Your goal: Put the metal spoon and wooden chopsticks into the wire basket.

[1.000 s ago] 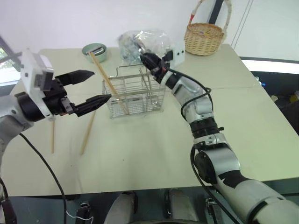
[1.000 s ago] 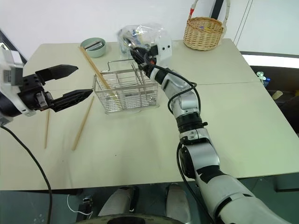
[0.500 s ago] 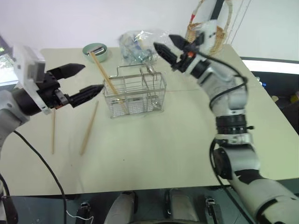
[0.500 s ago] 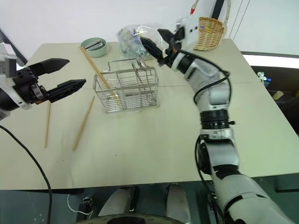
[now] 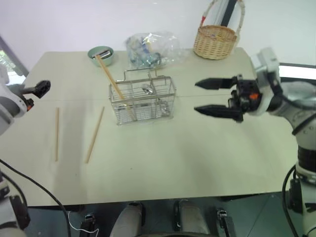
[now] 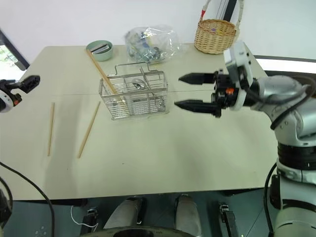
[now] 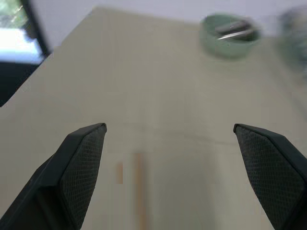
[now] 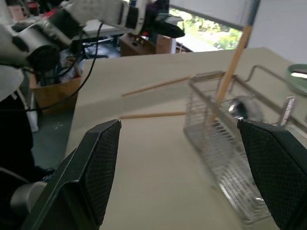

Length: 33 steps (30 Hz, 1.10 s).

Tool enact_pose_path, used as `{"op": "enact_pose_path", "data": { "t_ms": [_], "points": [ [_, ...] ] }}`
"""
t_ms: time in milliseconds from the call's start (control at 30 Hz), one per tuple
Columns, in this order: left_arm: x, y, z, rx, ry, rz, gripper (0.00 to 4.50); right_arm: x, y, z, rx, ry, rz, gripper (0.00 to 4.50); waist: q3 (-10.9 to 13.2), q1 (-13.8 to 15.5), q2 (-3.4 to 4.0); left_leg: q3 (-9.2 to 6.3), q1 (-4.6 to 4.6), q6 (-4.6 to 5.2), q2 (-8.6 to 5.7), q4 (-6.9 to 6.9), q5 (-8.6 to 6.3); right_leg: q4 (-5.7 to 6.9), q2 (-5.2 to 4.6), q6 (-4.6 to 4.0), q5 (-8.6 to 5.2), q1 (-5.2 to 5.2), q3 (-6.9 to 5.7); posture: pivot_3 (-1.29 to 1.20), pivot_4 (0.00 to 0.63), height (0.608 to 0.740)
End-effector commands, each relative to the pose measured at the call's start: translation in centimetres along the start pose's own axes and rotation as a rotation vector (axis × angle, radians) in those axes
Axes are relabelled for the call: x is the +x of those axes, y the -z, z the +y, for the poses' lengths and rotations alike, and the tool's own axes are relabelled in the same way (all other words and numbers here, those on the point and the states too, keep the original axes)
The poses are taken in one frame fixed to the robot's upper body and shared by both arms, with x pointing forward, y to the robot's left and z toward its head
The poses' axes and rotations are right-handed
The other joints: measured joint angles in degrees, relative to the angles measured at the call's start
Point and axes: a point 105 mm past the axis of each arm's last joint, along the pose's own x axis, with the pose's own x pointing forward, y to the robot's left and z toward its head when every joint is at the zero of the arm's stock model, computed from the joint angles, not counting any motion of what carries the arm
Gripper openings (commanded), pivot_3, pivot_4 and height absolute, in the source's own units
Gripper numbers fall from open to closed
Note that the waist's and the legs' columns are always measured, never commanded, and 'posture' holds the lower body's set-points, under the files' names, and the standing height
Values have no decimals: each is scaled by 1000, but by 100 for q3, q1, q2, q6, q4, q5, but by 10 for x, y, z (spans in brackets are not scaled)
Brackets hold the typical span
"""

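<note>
Just dropped the spoon [image 5: 147,89] into the wire basket [image 5: 142,100], my right gripper [image 5: 206,97] backs off spread empty, two chopsticks [image 5: 95,135] left.

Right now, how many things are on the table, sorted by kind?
Wooden chopsticks: 3, one leaning in the wire basket, two flat on the table
Metal spoons: 2
Wire basket: 1
Wicker basket: 1
Green bowl: 1
Clear plastic bag: 1
Total: 9

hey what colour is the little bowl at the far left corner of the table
Pale mint green bowl, with something metallic lying in it; the right eye view shows it best.
</note>
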Motion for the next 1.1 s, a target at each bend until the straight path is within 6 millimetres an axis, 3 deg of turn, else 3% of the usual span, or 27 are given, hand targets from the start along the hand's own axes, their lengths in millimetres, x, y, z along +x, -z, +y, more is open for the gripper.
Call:
{"op": "enact_pose_path", "data": {
  "t_ms": [33,367,733,833,1067,1100],
  "points": [
    [12,11,9,36,-79,104,4500,0,-9,7,-31,22,-36,3979,-1,40,-7,1,0,0,-2,0,0,0,-3,1,0,1,0,0,150,693],
    [52,49,-7,82,-76,273,4500,3,1,22,40,70,-59,3979,-6,108,-33,-2,-9,-2,-5,-1,0,-3,-6,5,5,-5,0,0,150,693],
    [72,81,-7,19,-126,340,4500,-3,7,31,79,94,-50,3979,-5,108,-46,2,-7,-2,-3,1,0,-3,-7,16,11,-3,-1,0,150,693],
    [74,87,-10,2,-114,348,3603,-5,8,31,86,109,-52,4031,-5,107,-46,2,-2,-2,-3,2,0,-3,-8,18,12,1,-1,0,150,693],
    [75,89,-14,18,-87,362,45,-4,7,32,85,121,-59,4031,-6,110,-45,2,-1,-2,-4,5,0,-2,-8,19,12,5,-2,0,150,693],
    [75,88,-14,19,-91,361,16,-4,7,32,85,122,-59,4031,-6,110,-45,2,-1,-2,-4,5,0,-2,-8,19,12,5,-2,0,150,693]
  ]
}}
